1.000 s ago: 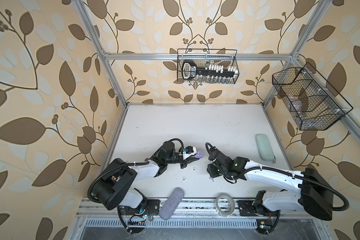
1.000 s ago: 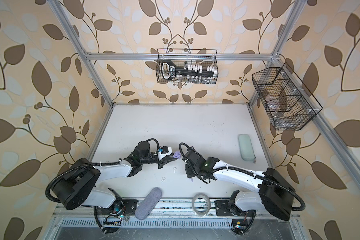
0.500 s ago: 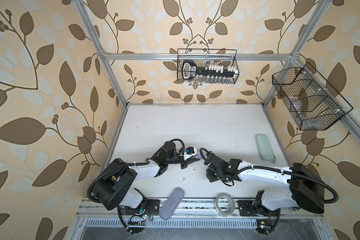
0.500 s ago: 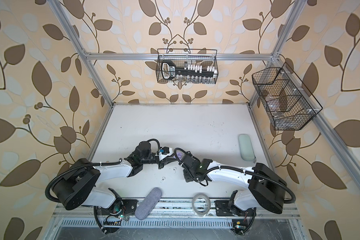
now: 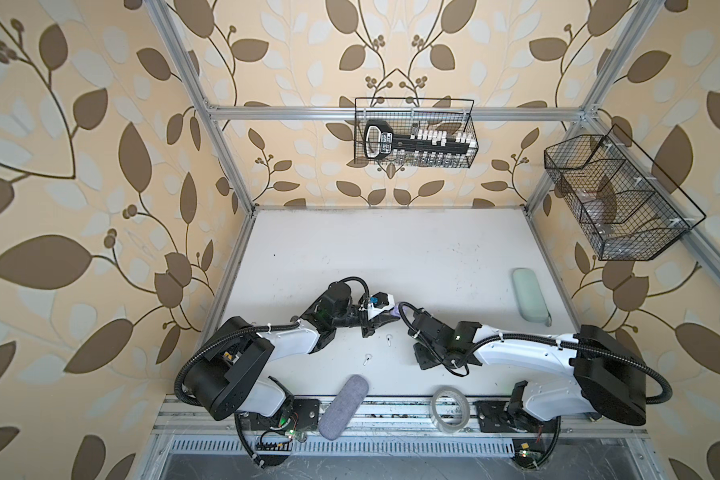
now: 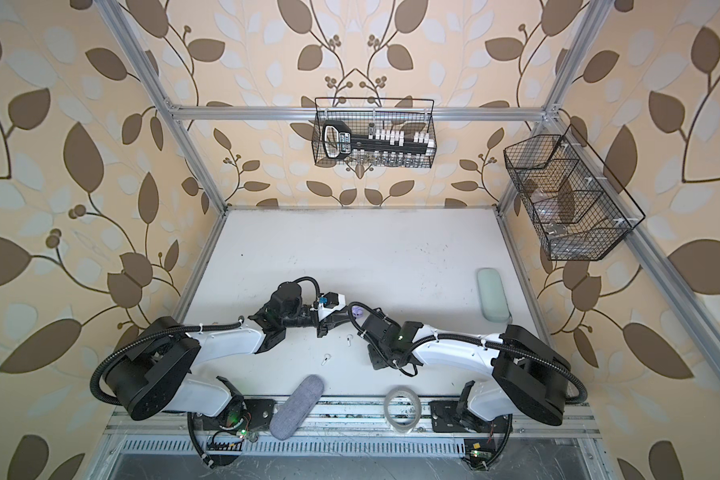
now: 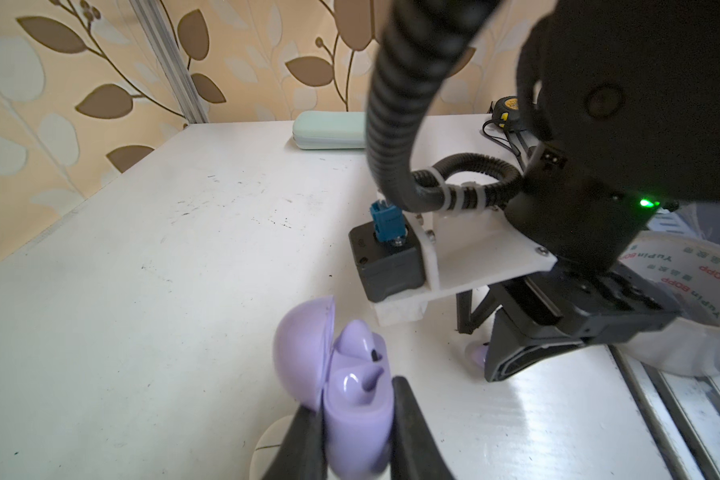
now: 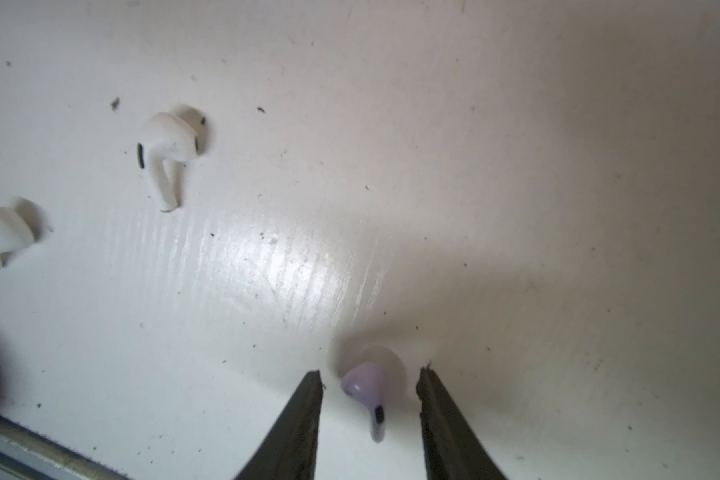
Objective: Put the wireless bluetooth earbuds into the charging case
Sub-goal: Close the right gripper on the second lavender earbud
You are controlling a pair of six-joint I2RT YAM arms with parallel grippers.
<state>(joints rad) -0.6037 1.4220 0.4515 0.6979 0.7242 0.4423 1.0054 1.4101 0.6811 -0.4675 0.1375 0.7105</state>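
While the left tool [image 7: 352,415] stays clamped on the open lilac case [image 7: 300,357], just below mid-frame in both top views, with one lilac earbud [image 7: 358,340] sitting in it, the right arm [image 5: 516,353] has lowered its tool since a second ago, closer to the bench. The right tool [image 8: 371,372] now points down with its jaws partly open on either side of the loose earbud [image 8: 368,390] on the bench [image 5: 391,249], touching neither side. Two white earbuds [image 5: 388,340] lie where they were, between the arms.
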